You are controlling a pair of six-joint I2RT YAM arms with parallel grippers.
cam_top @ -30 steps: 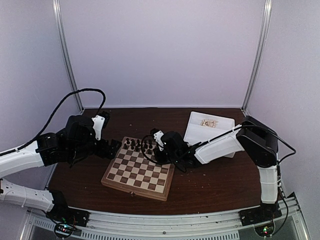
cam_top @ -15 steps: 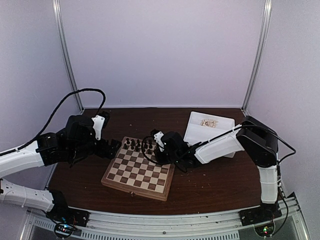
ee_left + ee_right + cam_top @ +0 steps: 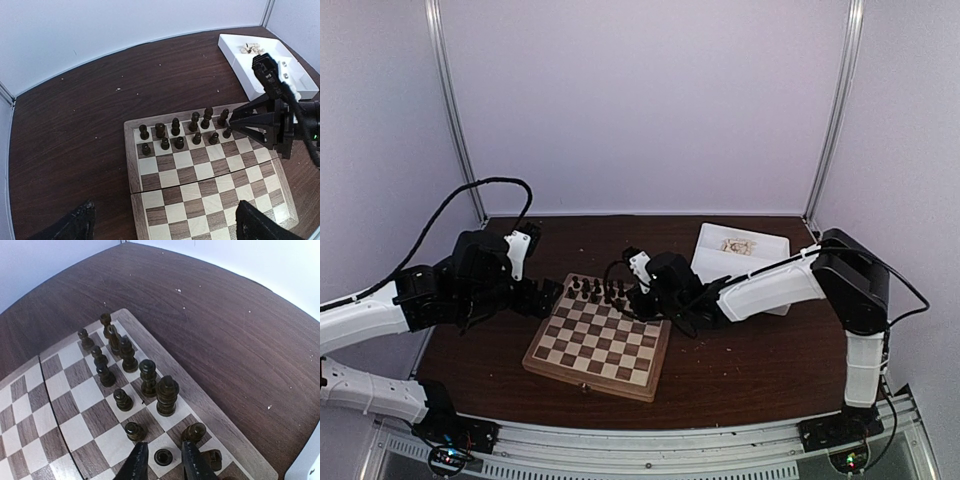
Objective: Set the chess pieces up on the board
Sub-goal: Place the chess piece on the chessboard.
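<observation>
Showing: two robot arms at a dark wooden surface [image 3: 740, 365], with the board [image 3: 600, 345] laid between them.
Board: set flat near the middle of the surface, within reach of both arms.
Dark pieces [image 3: 175, 126]: stood upright in two rows along the board's far edge. The rows are judged to be only partly filled.
Pale pieces [image 3: 251, 48]: seen lying in a white tray [image 3: 715, 268] at the far right, well apart from the board. The near rows are bare, so that side is judged not yet begun.
Right pincer [image 3: 160, 460]: lowered over the far right part of the board, with its fingers [image 3: 139, 462] parted narrowly on either side of a dark pawn [image 3: 163, 456]. A sliver of pale square is seen at each side, so the pawn is judged to be standing free rather than gripped.
Reason for the low hold: the pawn can be seated inside a single square.
Left pincer [image 3: 162, 227]: spread wide and holding nothing, held back at the board's left, probably to leave room.
Risk: neighbouring pieces stand just beside the fingers and could be toppled as the pincer is lifted.
</observation>
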